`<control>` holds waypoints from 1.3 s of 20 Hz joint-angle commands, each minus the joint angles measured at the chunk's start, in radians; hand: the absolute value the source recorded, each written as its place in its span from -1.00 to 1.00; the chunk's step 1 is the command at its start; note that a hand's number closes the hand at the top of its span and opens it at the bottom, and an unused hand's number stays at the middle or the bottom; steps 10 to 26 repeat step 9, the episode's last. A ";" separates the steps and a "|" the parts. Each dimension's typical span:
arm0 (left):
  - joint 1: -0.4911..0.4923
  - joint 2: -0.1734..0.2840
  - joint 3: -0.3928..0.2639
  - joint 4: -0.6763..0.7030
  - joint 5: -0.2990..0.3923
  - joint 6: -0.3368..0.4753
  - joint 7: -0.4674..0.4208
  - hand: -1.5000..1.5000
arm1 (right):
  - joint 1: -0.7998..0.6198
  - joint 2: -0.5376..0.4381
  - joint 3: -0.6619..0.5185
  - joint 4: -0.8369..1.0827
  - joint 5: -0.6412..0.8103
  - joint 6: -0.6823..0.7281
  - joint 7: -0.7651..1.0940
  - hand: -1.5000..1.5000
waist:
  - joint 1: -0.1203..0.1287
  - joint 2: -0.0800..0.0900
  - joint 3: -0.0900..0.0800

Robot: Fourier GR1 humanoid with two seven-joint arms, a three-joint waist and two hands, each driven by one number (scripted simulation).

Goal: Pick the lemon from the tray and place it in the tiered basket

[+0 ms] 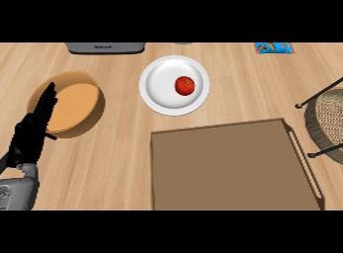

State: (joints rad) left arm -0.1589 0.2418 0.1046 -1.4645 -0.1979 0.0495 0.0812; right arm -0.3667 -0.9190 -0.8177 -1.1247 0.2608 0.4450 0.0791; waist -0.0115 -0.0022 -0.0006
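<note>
A brown rectangular tray [232,168] lies at the lower middle of the counter; no lemon shows on it. The wicker tiered basket [338,123] with black frame rods stands at the right edge, partly cut off. I see no lemon anywhere in the head view. My left hand [31,131] rests at the left, fingers straight and pointing up, overlapping the edge of a wooden bowl and holding nothing. My right hand does not show.
A wooden bowl [75,104] sits at the left. A white plate [163,84] beyond the tray carries a red tomato [185,85]. A grey appliance [105,47] and a blue item [275,47] lie along the far edge.
</note>
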 commanded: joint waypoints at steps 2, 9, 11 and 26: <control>0.034 -0.009 0.003 -0.015 0.001 -0.002 -0.022 0.00 | 0.101 -0.104 -0.114 0.181 -0.059 0.099 -0.105 -1.00 | 0.007 0.002 0.001; 0.014 0.022 0.032 -0.001 0.023 -0.034 -0.020 0.00 | 0.263 -0.250 -0.256 0.470 -0.106 0.236 -0.404 -1.00 | -0.003 0.002 0.003; 0.014 0.022 0.032 -0.001 0.023 -0.034 -0.020 0.00 | 0.263 -0.250 -0.256 0.470 -0.106 0.236 -0.404 -1.00 | -0.003 0.002 0.003; 0.014 0.022 0.032 -0.001 0.023 -0.034 -0.020 0.00 | 0.263 -0.250 -0.256 0.470 -0.106 0.236 -0.404 -1.00 | -0.003 0.002 0.003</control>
